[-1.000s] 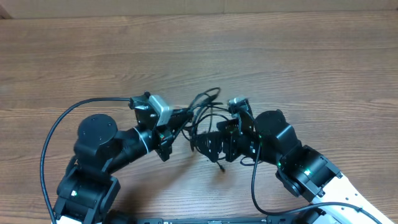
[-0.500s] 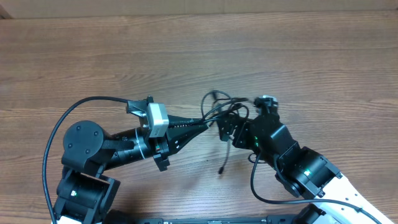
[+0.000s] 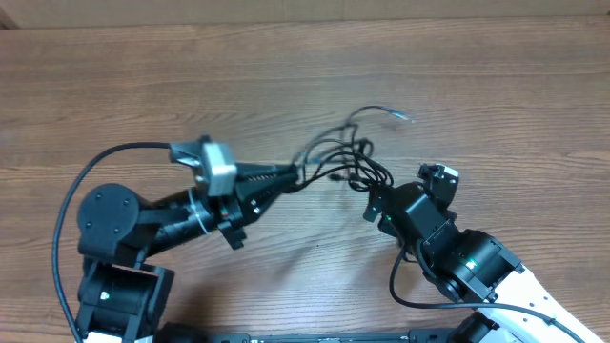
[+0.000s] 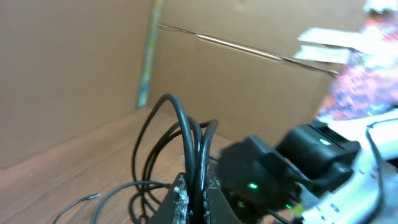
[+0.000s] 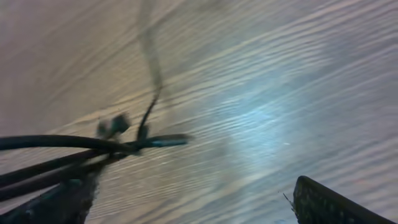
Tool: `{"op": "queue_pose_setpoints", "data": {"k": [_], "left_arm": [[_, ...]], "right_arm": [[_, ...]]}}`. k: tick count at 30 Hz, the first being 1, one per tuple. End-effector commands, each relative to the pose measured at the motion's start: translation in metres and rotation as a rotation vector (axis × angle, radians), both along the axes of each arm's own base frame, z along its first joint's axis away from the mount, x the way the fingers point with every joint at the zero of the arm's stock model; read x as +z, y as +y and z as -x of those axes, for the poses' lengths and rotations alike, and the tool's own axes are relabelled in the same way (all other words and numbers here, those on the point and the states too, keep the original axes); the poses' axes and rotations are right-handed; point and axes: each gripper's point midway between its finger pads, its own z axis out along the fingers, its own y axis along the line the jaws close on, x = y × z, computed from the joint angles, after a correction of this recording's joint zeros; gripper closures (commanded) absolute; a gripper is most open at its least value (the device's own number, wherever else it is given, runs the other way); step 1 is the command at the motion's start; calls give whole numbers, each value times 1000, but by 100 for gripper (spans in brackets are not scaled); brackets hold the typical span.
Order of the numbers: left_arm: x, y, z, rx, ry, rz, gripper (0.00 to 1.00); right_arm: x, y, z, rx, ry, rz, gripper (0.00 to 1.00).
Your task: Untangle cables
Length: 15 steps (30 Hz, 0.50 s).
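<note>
Overhead view, left to right. At 9 o'clock of the wooden table (image 3: 477, 76): left arm (image 3: 143, 224), reaching toward 3 o'clock. At its end, left gripper (image 3: 294, 177), jaws closed tight on the cables (image 3: 341, 160). In the left wrist view, several black strands pinched between the fingers (image 4: 168, 211) and rising from them in tall loops. Near the table's centre, just toward 3 o'clock of that grip: the tangled bundle of cables; lifted clear of the wood or lying on it, cannot tell. From the bundle toward 1 o'clock: one loose strand ending in a small silver plug tip (image 3: 404, 116). At 5 o'clock of the bundle: right gripper (image 3: 372, 202), jaws spread wide, nothing clamped. In the blurred right wrist view, its two fingers at the lower corners, well apart, with cable strands running across the one at 8 o'clock; touching or not, cannot tell. At 4 o'clock of the table: right arm (image 3: 457, 262), small green light showing.
</note>
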Motion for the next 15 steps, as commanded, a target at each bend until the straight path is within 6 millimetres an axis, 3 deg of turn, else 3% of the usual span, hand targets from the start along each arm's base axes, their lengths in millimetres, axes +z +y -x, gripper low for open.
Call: {"op": "queue_pose_setpoints", "data": {"k": [1,7,10,15], "left_arm": [[17,18,-6,69,17,40,96],[16,45,-25,185,77,72,96],[15,53,-30,215,96,80,96],[7,53,-30,216,141,74,96]], "right_arm": [[7,-12,-3,-64,-31,30,0],[-1,-15,6,-64,22,32,0],[-5,-5,11,-43,61,-18,0],[4,40,11,176,64,-154,0]]}}
